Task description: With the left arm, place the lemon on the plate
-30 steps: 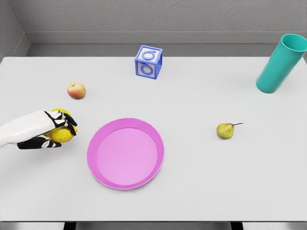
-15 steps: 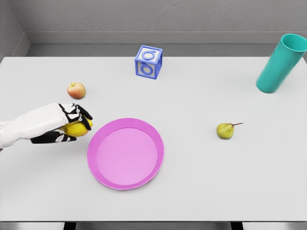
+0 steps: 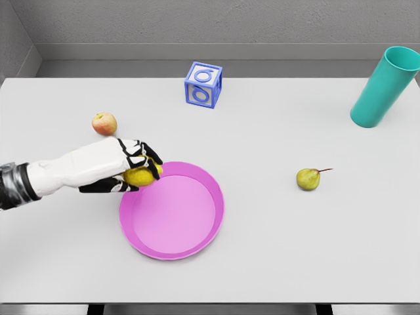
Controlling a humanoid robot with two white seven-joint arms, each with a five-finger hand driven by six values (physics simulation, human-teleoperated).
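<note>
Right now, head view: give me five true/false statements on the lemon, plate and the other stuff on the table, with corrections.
1. The left robot hand is shut on the lemon. True.
2. The lemon already lies loose in the middle of the plate. False: it is in the hand, at the plate's upper left rim.
3. The apple sits on the table beyond the hand, off the plate. True.
4. The pear is on the plate. False: it lies on the table to the plate's right.
5. The cup stands beside the apple. False: it is at the far right; the block is nearer the apple.
</note>
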